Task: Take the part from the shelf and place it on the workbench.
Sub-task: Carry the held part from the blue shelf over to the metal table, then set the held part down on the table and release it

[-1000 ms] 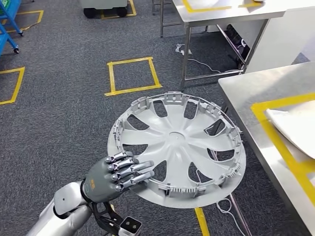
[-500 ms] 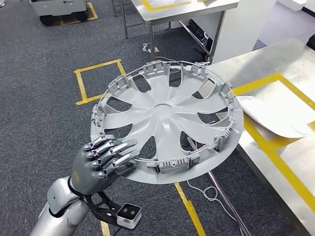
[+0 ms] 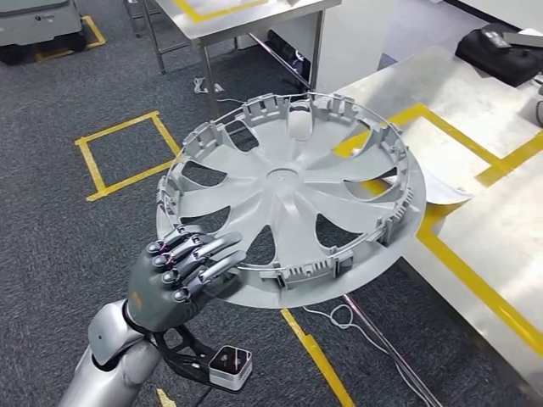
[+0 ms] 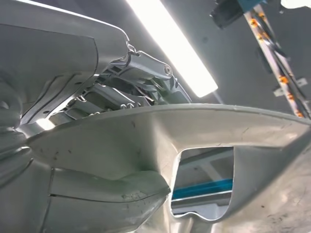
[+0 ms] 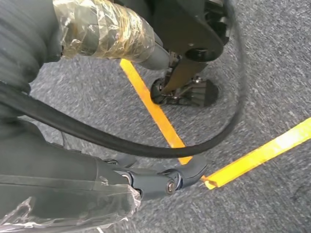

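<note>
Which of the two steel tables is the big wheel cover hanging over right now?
The near workbench on the right, marked with yellow tape: the wheel cover, held by the left hand, overlaps its edge. The other steel table stands farther back, beyond the cover.

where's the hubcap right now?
In the head view the hubcap is mid-frame, held flat by its near-left rim in the left hand, its far-right edge overhanging the corner of the steel workbench on the right.

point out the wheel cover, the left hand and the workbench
wheel cover [image 3: 282,178]: head view, centre hub.
left hand [image 3: 168,284]: head view, back of the hand at the cover's rim.
workbench [image 3: 512,229]: head view, bare steel top.
</note>
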Controlling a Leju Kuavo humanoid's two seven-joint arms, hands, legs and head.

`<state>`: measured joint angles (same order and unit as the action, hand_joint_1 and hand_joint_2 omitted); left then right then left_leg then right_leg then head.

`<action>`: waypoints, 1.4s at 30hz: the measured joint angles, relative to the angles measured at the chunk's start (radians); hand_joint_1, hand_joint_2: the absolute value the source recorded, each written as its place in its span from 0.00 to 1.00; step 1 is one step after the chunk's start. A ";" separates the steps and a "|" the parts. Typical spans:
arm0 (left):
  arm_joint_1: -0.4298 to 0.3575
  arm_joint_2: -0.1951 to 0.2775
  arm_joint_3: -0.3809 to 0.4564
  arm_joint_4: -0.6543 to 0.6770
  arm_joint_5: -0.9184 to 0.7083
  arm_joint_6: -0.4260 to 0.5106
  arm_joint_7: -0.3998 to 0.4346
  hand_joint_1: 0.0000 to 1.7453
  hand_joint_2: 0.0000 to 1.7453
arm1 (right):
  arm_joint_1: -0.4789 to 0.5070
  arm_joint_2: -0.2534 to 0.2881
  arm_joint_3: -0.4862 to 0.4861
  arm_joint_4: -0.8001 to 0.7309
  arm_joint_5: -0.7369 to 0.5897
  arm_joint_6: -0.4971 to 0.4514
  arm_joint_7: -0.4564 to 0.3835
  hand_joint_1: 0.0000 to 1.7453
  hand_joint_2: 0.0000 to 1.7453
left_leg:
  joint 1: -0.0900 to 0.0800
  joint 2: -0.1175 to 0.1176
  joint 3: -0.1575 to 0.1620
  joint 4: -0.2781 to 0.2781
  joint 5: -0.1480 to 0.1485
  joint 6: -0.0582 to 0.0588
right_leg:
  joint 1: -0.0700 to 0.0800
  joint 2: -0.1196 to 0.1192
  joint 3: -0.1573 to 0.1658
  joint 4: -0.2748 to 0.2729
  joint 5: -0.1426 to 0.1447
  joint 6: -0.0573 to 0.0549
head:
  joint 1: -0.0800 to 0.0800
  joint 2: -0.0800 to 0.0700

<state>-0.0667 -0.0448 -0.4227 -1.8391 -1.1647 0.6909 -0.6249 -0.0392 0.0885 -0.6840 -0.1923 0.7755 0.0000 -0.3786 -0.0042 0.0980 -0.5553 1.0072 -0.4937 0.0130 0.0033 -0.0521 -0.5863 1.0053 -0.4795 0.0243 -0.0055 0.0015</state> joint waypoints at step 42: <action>-0.003 -0.005 -0.003 -0.001 0.000 0.000 0.000 1.00 1.00 | 0.002 0.002 0.000 0.000 0.002 0.001 0.000 0.00 1.00 | 0.013 -0.122 -0.075 0.142 -0.019 -0.010 | -0.009 0.133 0.008 0.001 0.004 -0.030 | -0.003 0.000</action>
<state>-0.0700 -0.0497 -0.4261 -1.8402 -1.1646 0.6912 -0.6249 -0.0371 0.0900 -0.6844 -0.1922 0.7779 0.0010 -0.3781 0.0088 -0.0236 -0.6303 1.1494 -0.5127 0.0028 -0.0061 0.0805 -0.5785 1.0068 -0.4758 -0.0057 -0.0088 0.0015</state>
